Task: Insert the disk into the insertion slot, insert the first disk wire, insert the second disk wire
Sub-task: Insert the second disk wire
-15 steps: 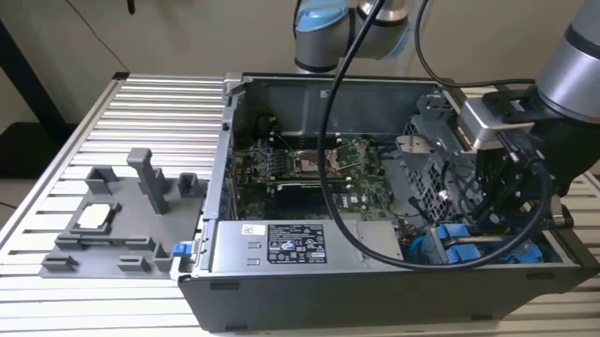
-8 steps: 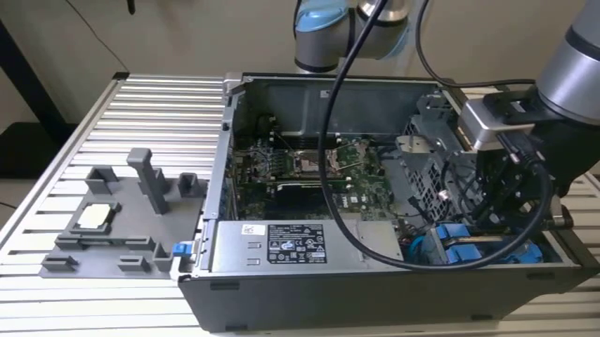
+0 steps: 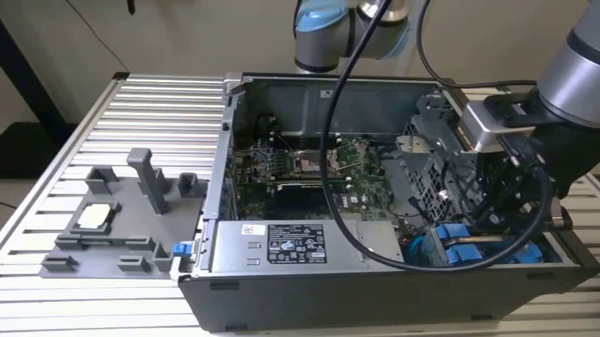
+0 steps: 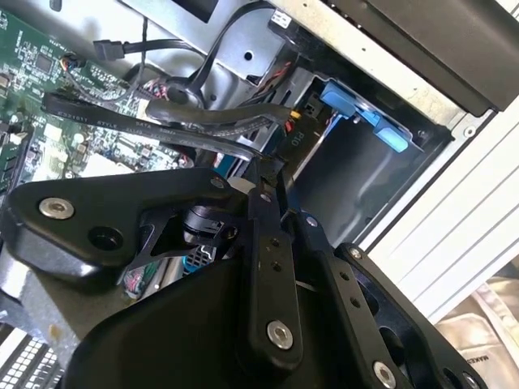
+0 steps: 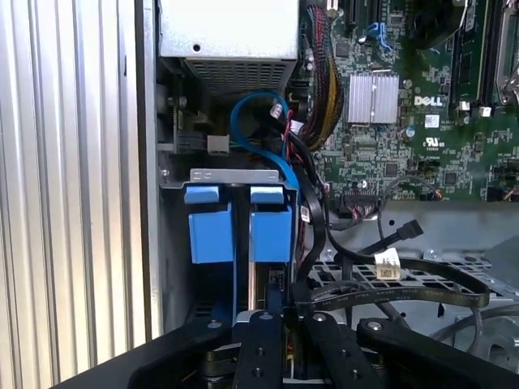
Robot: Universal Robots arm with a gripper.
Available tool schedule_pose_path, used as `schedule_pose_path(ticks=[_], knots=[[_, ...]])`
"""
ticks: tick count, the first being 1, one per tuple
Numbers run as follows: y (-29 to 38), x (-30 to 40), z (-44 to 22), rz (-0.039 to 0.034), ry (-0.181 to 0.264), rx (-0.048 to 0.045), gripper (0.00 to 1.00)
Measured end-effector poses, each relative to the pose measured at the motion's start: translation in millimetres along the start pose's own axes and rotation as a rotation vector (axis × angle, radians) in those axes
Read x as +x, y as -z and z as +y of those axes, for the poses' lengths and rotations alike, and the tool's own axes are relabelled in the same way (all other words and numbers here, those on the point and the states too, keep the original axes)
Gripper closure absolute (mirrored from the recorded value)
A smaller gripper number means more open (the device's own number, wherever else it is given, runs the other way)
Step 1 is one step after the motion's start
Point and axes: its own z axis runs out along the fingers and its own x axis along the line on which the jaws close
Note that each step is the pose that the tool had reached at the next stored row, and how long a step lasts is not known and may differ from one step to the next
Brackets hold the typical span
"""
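Fingers [image 4: 263, 215] of the gripper [image 5: 272, 306] are drawn together beside black flat cables [image 4: 186, 121]; if they pinch something, I cannot tell. Just ahead, the disk [image 5: 270, 233] in its blue carrier sits in the insertion slot [image 5: 235, 174], next to a second blue carrier [image 5: 209, 233], in the computer case [image 3: 310, 298] corner by the power supply box [image 3: 281, 246] with printed labels.

gripper [image 4: 261, 174] near black cables [image 4: 203, 121] | blue carrier [image 4: 366, 113] in grey bay | green motherboard [image 4: 49, 73] beside
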Motion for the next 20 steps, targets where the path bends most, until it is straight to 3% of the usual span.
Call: schedule_pose_path(ticks=[14, 15, 16, 20], knots=[[-6.7, 1.2, -0.5, -0.0010, 0.000, 0.0002, 0.82], [-6.4, 1.2, -0.5, -0.0008, 0.000, 0.0001, 0.82], [-4.9, 1.2, -0.5, -0.0005, 0.000, -0.0001, 0.76], [4.7, 1.3, -1.0, -0.0006, 0.000, -0.0009, 0.76]])
